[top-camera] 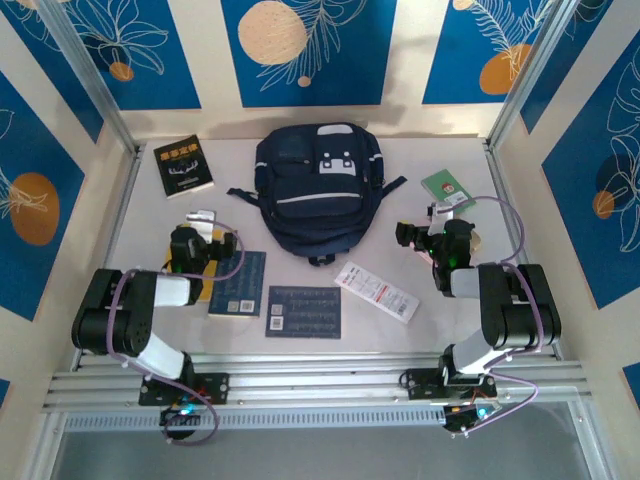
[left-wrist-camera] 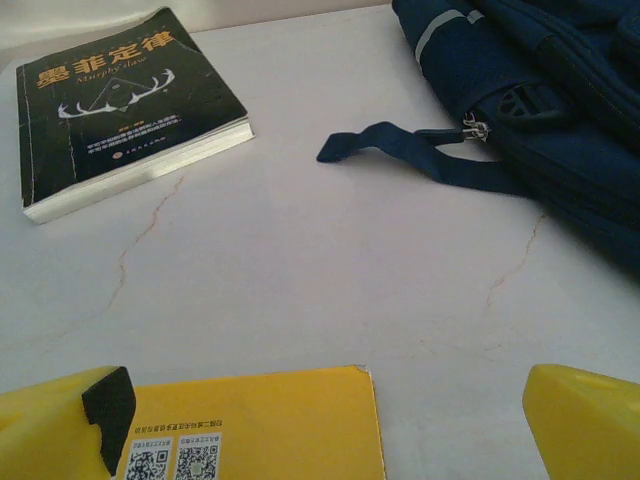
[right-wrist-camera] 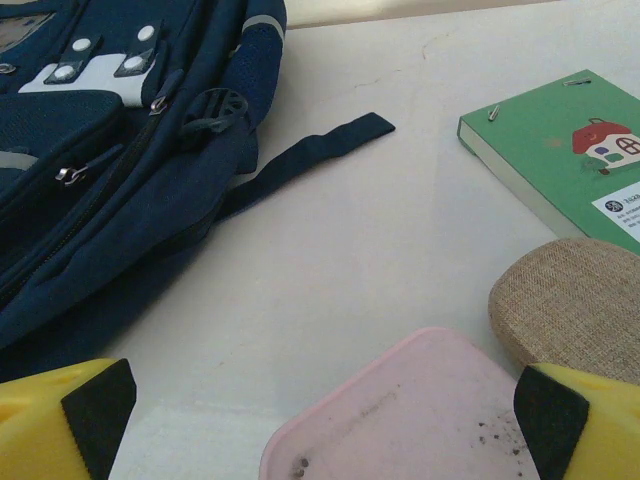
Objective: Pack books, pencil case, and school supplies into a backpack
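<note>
Pencil case [right-wrist-camera: 400,415] partly beyond bottom edge.

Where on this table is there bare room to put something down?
Bare table lies between the black book and the backpack, and between backpack and green booklet, where a strap lies. The near middle is crowded with blue books and the white packet.

— Where does the overhead camera sit?
— High above the near edge, looking down on the whole table [top-camera: 140,230].
— And the wrist cameras?
— Low and close to the surface, both facing the far side. The left one takes in the black book [left-wrist-camera: 120,100] and one flank of the backpack [left-wrist-camera: 540,120]. The right one takes in the opposite flank and the green booklet [right-wrist-camera: 560,150]. All three views share the backpack.
</note>
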Controlling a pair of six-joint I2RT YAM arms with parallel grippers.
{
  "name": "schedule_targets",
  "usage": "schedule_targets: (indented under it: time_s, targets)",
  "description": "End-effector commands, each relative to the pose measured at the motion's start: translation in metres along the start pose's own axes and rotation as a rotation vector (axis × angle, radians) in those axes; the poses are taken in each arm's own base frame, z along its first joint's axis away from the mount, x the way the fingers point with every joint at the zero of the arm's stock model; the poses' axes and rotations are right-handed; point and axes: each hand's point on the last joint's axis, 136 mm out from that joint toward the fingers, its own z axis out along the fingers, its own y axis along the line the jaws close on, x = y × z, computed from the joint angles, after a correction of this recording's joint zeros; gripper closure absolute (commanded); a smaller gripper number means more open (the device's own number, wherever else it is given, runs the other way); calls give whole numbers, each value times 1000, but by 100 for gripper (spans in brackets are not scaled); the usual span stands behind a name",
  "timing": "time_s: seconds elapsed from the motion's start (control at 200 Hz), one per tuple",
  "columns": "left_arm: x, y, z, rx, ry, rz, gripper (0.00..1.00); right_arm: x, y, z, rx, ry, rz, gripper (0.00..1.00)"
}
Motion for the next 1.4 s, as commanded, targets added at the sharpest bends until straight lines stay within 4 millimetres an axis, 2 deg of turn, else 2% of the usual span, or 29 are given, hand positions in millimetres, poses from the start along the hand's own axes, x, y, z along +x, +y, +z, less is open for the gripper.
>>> schedule_targets:
  time_s: [0.0, 0.79, 0.9, 0.985, 1.09, 1.14, 1.24, 1.3, 1.335, 1.395]
  targets:
    - [-4, 0, 0, 14, -10, -11, 0, -6, 4, 0, -15, -16, -27, 1]
    - [-4, 0, -1, 13, -13, -11, 0, -6, 3, 0, -25, -15, -16, 1]
    - [-16, 3, -10, -4, -10, -1, 0, -9, 9, -4, -58, -35, -31, 1]
    - [-35, 2, -27, -9, -15, 31, 0, -21, 21, -22, -59, -67, -82, 1]
    - [-81, 5, -59, -63, -101, -27, 0, -56, 47, -45, -69, -100, -128, 1]
    - [-99, 1, -73, -88, -66, -60, 0, -78, 66, -56, -103, -134, -106, 1]
    - [-136, -30, -98, 30, -10, -142, 0, -107, 132, -84, -251, -168, -162, 1]
    - [-154, -55, -120, 106, -12, -116, 0, -119, 170, -108, -333, -195, -216, 1]
    - [-162, -76, -138, 196, -11, -86, 0, -125, 194, -125, -394, -211, -244, 1]
    - [-170, -112, -167, 386, -19, -26, 0, -129, 224, -151, -474, -205, -277, 1]
